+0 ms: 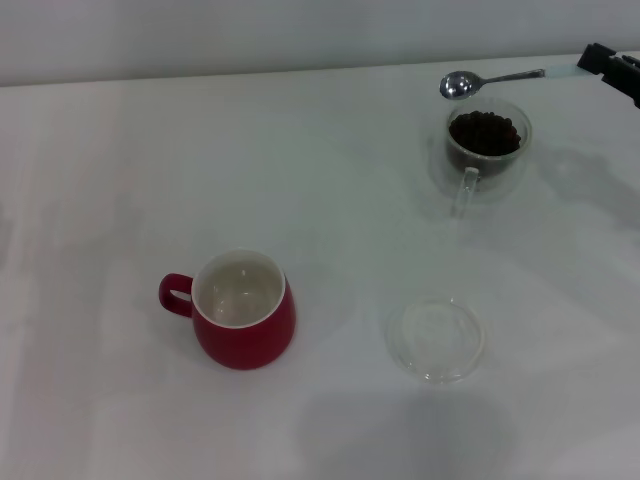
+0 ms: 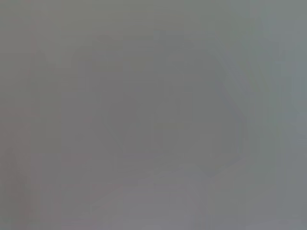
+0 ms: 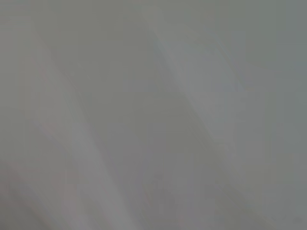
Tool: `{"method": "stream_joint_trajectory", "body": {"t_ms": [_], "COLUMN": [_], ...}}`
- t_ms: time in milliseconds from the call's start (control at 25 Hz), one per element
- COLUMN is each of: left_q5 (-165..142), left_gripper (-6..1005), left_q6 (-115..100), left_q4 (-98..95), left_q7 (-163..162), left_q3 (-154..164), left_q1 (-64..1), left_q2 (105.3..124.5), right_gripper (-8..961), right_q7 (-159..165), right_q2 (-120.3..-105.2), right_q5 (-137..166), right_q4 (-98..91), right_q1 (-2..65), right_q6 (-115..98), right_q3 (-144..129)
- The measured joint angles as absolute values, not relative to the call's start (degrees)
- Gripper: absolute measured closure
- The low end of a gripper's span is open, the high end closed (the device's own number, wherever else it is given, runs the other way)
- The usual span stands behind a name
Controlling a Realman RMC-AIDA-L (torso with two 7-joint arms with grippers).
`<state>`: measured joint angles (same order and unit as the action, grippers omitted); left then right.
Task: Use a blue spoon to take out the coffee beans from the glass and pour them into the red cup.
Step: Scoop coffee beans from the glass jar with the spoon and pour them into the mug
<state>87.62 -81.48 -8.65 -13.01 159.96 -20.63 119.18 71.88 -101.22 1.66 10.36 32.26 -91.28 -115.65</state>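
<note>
Right gripper point(image 1: 603, 62) is clamping the blue spoon point(image 1: 497, 79) by its handle at the far right edge | bowl is hovering beside the glass point(image 1: 487, 148) of coffee beans point(image 1: 486, 132), poised to scoop | red cup point(image 1: 243, 310) is waiting near the front, open side up.

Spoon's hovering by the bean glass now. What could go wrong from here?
The right gripper holds the blue spoon only by its handle tip, so it may twist when pushed into the coffee beans. The glass stands free and may slide or tip. The red cup is far across the table, so beans may drop on the way, perhaps into the clear glass dish.
</note>
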Motion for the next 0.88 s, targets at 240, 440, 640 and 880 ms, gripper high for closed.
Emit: {"method": "stream_joint_trajectory", "body": {"t_ms": [240,440,640,880], "left_q5": [88.05,88.11,88.17,88.17], "left_gripper": [166,166,165,165], "left_q6": [-81.47,-81.47,-81.47,-81.47], "left_q4": [-8.61,-8.61,-8.61,-8.61], "left_q7": [-13.01,-13.01,-13.01,-13.01], "left_q3": [159.96,159.96,159.96,159.96], "left_q1": [-20.83,-20.74,-20.6,-20.57], "left_q2": [119.18,119.18,119.18,119.23], "right_gripper": [803,803,803,803], "right_q7": [68.03,66.15,63.78,60.29], "right_q2": [-101.04,-100.35,-99.9,-100.15], "right_q5": [1.95,2.13,2.04,2.06], "right_q4": [10.44,10.87,11.13,11.17], "right_q1": [32.74,32.52,31.86,31.53], "right_q6": [-87.65,-87.41,-87.3,-86.89], "right_q3": [-115.83,-116.38,-117.41,-117.43]}}
